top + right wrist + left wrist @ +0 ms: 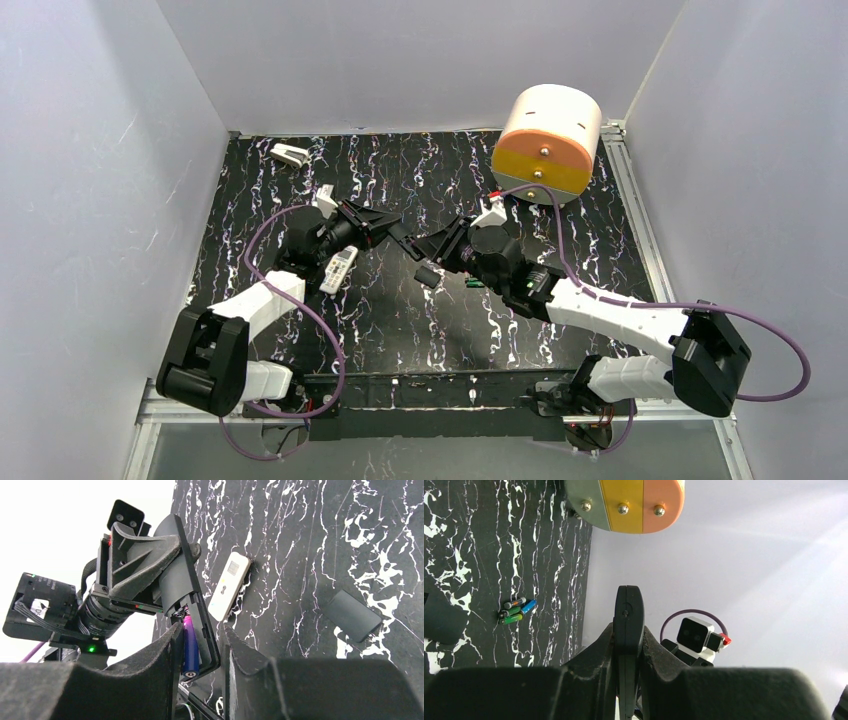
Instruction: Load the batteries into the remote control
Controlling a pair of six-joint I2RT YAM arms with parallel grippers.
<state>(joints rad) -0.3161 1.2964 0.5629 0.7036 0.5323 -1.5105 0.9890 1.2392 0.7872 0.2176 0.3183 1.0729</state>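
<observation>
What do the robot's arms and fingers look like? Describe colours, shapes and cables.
The left arm and right arm have white shells between bulky black joints; a purple cable loops along each. The fingers are matte black, wedge-shaped, rough-surfaced.

What I can't make out
My right fingers (150,680) crowd the blue battery (190,650); contact unclear. The black strip (628,620) is cut off at 6 o'clock.

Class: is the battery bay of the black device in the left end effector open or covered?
Open: the slim black plastic device shows a blue cylindrical battery and metal spring inside.
</observation>
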